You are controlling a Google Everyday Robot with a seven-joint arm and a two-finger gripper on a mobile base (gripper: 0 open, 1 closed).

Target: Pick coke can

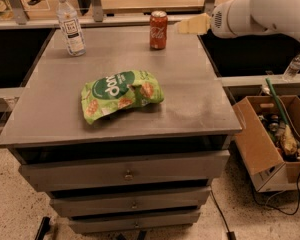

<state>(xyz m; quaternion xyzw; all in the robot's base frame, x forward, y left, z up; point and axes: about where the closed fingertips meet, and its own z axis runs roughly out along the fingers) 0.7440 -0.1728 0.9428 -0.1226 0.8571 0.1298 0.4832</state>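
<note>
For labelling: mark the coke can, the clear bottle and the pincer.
coke can (158, 31): camera view, red side wall at the logo.
clear bottle (71, 28): camera view, white label.
pincer (183, 27): camera view, cream tip, close beside the can.

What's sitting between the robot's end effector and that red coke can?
Nothing. In the camera view the end effector hovers beside the coke can, near the table's far right corner, with only bare grey tabletop between them.
</note>
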